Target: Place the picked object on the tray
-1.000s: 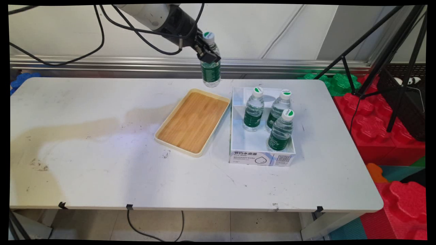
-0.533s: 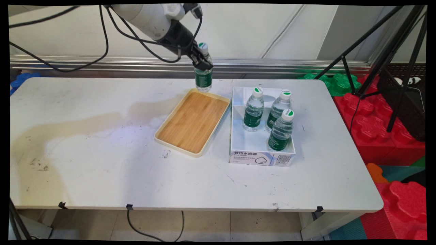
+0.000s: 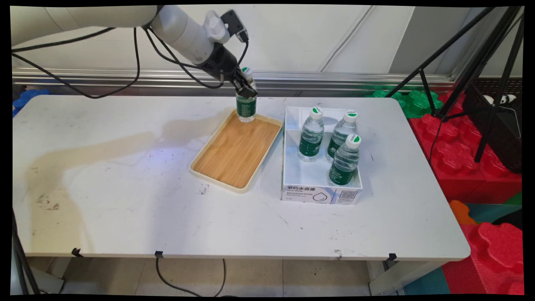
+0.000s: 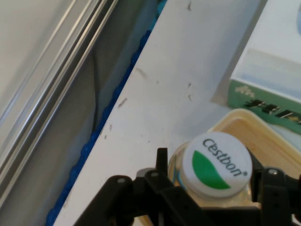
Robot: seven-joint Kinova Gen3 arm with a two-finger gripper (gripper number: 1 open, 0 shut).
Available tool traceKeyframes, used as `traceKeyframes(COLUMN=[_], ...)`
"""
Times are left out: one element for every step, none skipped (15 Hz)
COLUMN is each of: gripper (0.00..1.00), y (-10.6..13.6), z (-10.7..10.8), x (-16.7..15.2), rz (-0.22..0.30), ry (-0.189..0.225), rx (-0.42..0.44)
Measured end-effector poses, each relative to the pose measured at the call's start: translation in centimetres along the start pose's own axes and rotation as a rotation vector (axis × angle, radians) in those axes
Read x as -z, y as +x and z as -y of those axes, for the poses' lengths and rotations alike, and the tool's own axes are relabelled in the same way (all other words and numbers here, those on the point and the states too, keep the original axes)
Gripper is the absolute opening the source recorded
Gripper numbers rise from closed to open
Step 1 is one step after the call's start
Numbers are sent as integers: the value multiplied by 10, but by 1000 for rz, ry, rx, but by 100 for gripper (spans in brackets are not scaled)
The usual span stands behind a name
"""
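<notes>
We see the pincer [image 3: 246, 90] pinching the bottle [image 3: 246, 108] just under its cap, long axis upright. The bottle hangs straight below the pincer, its base at the tray's [image 3: 234, 152] far corner, beside the box [image 3: 321, 193]; contact unclear.

White arm [image 3: 184, 31], black claw [image 3: 246, 85], dangling black cables [image 3: 136, 58]

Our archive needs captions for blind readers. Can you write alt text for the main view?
A white robot arm's gripper holds a water bottle upright at the far end of a wooden tray on a white table. Right of the tray, three more bottles stand in an open white box.
</notes>
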Motion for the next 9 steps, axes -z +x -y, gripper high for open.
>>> traceKeyframes(gripper=[0,0,0,0,0,0,0,0,0], y=[-2,-4,-7,-10,-12,-15,-17,-19,-20], z=[1,3,5,7,8,10,11,13,13], x=[-3,-7,-12,-16,-19,-22,-25,-27,-28], rz=[2,5,8,11,13,15,16,17,17], ry=[-1,-2,-4,-6,-8,-9,-10,-10,-10], rx=[3,6,11,15,19,24,28,31,33])
